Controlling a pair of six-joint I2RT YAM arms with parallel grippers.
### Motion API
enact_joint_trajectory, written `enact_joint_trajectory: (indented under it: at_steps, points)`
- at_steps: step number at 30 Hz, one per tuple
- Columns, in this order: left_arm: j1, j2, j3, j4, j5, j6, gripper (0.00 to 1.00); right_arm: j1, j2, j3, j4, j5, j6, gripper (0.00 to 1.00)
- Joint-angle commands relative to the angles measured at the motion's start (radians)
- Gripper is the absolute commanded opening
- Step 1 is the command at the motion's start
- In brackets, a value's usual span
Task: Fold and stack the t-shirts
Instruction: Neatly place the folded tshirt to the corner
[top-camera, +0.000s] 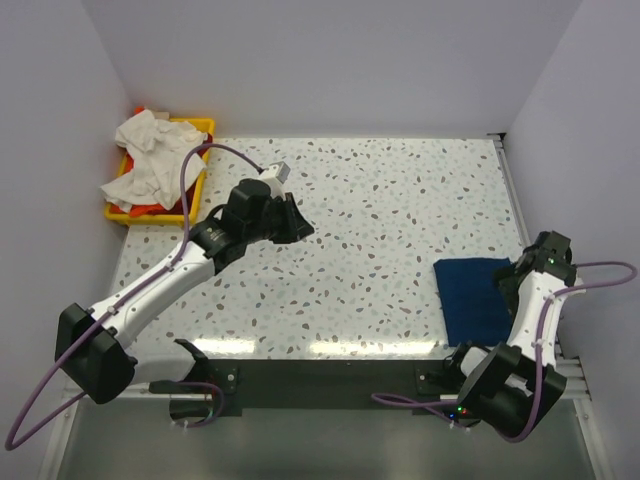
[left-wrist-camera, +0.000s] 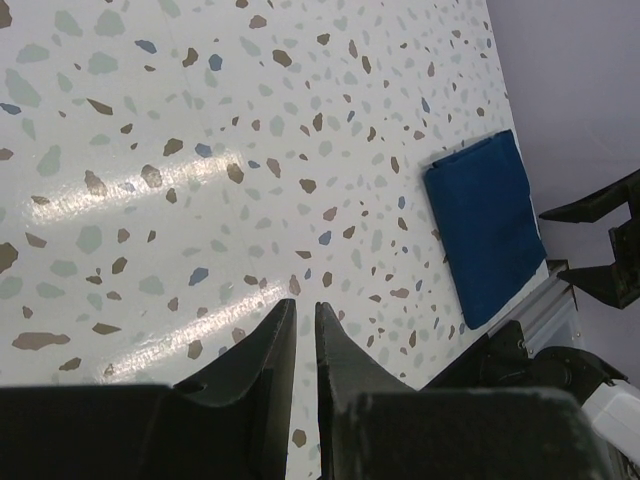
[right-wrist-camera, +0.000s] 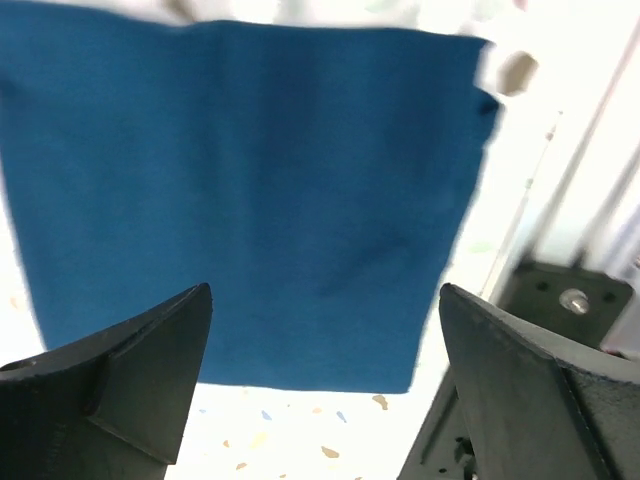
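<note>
While my right jaws hang spread wide just above it, with nothing between them, the folded dark navy fabric t-shirt (top-camera: 478, 298) lies released as a flat, neat rectangle at the near right corner of the pale speckled tabletop (top-camera: 400, 200), close to the right edge. My left jaws hover over bare tabletop left of the middle. They are drawn nearly together, with only a slit between them and nothing in it.

At the far left corner sits the yellow plastic tray (top-camera: 203, 126). A crumpled white fabric t-shirt (top-camera: 150, 150) is heaped on it and spills over its left rim, and orange-red fabric (top-camera: 152, 207) shows underneath. I judge the navy one finished and the white one next.

That white cloth should be light and limp, with no stiffness to hold a shape, and it will likely drag and cling as it rises. I would pinch a raised ridge at the top of the heap, shallowly, since a deep bite could also catch the orange-red fabric below. For spreading it, the shoulder seams or hem corners look best, because the doubled cloth there gives my jaws more to hold.
</note>
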Motion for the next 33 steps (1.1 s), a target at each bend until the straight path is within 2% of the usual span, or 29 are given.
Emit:
enact_joint_trajectory:
  at_steps: [1,2,10,13,22,33]
  points:
    - [-0.004,-0.011,-0.007,0.049,0.001,0.015,0.18,0.002,-0.028,0.050,0.073,-0.127,-0.081,0.99]
    - [-0.004,-0.007,-0.007,0.052,0.003,0.012,0.18,0.006,-0.027,0.049,0.112,-0.172,-0.088,0.99]
    - [-0.004,0.016,-0.004,0.066,0.003,0.012,0.18,0.074,0.048,-0.009,0.240,-0.232,-0.002,0.99]
    - [-0.004,0.023,-0.001,0.064,-0.003,0.015,0.18,0.107,0.109,-0.034,0.298,-0.200,0.037,0.99]
    - [-0.004,0.070,0.017,0.066,-0.011,0.032,0.18,0.109,0.290,-0.114,0.426,-0.166,0.089,0.99]
    - [-0.002,0.124,0.046,0.076,-0.011,0.041,0.18,0.108,0.430,-0.030,0.462,-0.125,0.080,0.99]
